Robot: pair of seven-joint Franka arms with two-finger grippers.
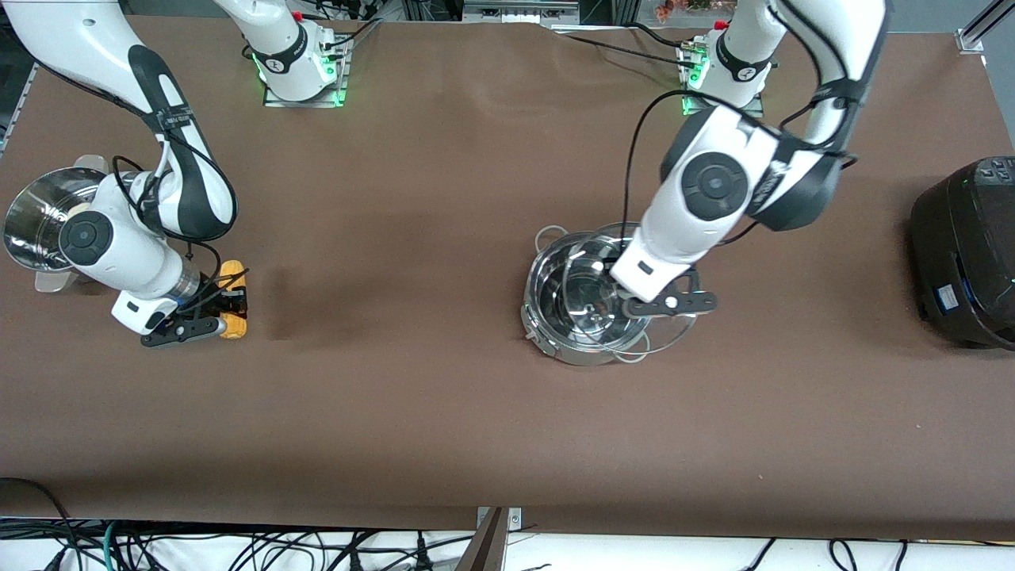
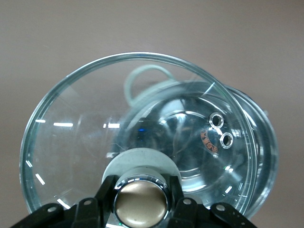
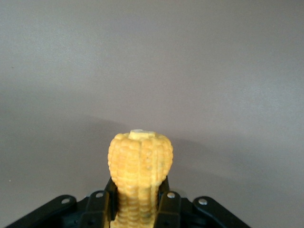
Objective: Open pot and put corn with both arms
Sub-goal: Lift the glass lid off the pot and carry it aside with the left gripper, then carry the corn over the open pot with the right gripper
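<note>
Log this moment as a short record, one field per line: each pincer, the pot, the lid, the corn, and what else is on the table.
left pincer: shut on the lid's knob, over the pot
lid: clear glass, lifted and tilted, off the rim
pot: steel, uncovered, no corn visible inside
right pincer: shut on the corn, at the right arm's end of the table
corn: yellow cob between the fingers, not yet in the pot
steamer bowl: beside the right arm, partly hidden by it
black cooker: at the left arm's end of the table
</note>
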